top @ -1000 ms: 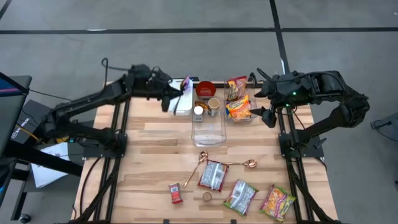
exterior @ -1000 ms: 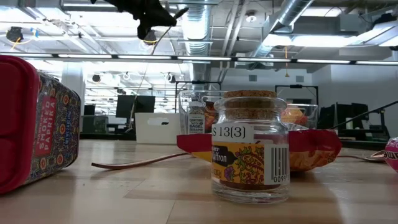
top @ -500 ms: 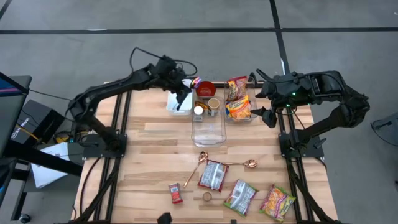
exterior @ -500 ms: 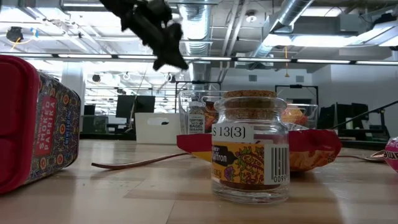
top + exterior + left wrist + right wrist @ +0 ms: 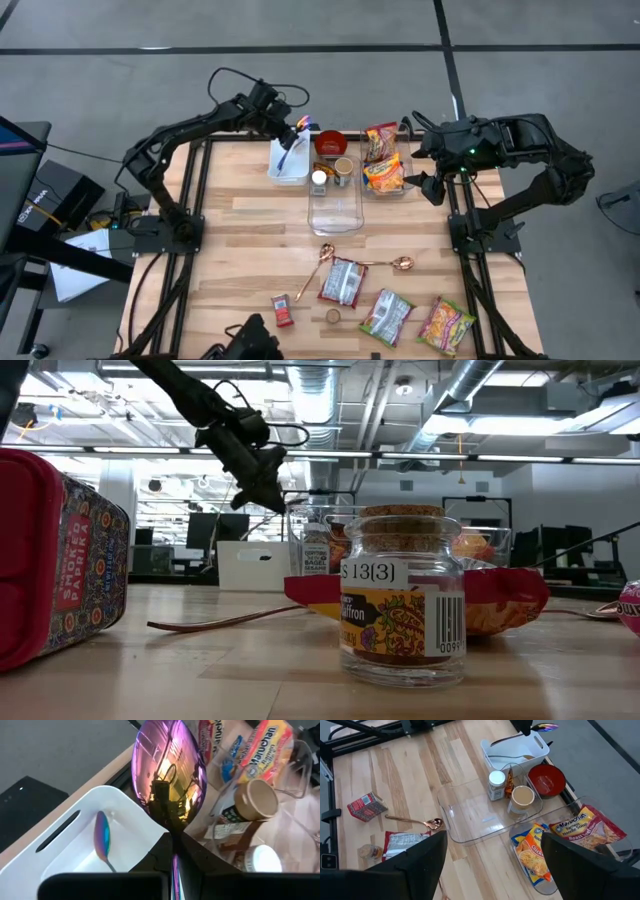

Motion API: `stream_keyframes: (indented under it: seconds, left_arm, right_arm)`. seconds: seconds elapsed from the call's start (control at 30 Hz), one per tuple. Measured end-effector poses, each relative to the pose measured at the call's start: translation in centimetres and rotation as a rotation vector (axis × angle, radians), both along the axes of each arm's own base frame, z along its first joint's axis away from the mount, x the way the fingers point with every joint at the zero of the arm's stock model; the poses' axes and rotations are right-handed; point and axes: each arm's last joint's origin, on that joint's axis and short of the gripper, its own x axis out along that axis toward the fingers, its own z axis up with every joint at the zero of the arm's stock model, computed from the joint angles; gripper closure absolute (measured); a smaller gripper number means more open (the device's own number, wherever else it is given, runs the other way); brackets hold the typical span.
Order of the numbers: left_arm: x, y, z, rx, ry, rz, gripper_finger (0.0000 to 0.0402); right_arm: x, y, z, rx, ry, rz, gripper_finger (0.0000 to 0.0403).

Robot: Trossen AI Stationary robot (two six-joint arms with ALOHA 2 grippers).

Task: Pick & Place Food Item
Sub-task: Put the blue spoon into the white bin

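Above the white bin (image 5: 288,163), left gripper (image 5: 297,133) pinches iridescent spoon (image 5: 169,775)

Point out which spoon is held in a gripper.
The iridescent purple spoon, clamped in the left gripper above the white bin; the copper spoons lie on the table.

spoon (image 5: 169,775): iridescent purple and gold
bin (image 5: 288,160): white
bowl (image 5: 331,143): red
ramen packets (image 5: 570,837): yellow and red
paprika tin (image 5: 55,550): red, patterned
table (image 5: 250,230): pale wood
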Motion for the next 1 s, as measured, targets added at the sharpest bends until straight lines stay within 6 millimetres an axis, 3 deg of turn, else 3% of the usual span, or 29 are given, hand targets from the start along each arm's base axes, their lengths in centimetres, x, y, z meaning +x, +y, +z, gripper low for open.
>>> stream_keyframes:
  seconds: [0.57,1.0]
  left_arm:
    - [0.3,0.9,-0.3,-0.009,0.023,0.017,0.0396]
    - [0.9,1.4,-2.8,-0.038,0.112,0.05,0.0396]
  right_arm:
    - [0.0,0.0,0.0,0.0,0.0,0.0,0.0088]
    - [0.0,0.0,0.0,0.0,-0.001,0.0,0.0088]
